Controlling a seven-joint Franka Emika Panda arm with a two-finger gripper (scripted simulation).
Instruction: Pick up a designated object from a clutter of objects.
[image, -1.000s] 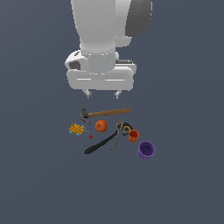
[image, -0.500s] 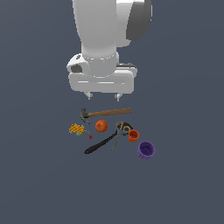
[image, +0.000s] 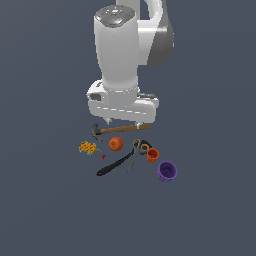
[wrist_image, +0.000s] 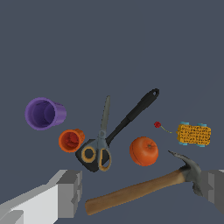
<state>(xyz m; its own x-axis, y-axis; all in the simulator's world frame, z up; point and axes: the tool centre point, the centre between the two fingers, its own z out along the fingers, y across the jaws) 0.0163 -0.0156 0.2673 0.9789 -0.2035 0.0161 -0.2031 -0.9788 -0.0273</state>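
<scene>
The scissors (image: 138, 149) lie in the clutter, grey blades shut, yellow-and-black loop handles next to the orange cup (image: 152, 155). In the wrist view the scissors (wrist_image: 99, 146) lie partly on top of the long black tool (wrist_image: 133, 113). My gripper (image: 123, 122) is open and empty, hovering just above the wooden-handled hammer (image: 122, 129), apart from the scissors. In the wrist view the gripper (wrist_image: 141, 192) straddles the hammer (wrist_image: 131, 192), with one finger (wrist_image: 65, 192) near the scissors' handles.
An orange ball (image: 116, 144), the black tool (image: 115, 165), a purple cup (image: 167, 171), a yellow block (image: 87, 148) and a tiny red bit (image: 103, 156) lie around the scissors on the dark floor.
The gripper has come down toward the clutter and shifted slightly to the exterior view's right. It stays open. The objects have not moved.
</scene>
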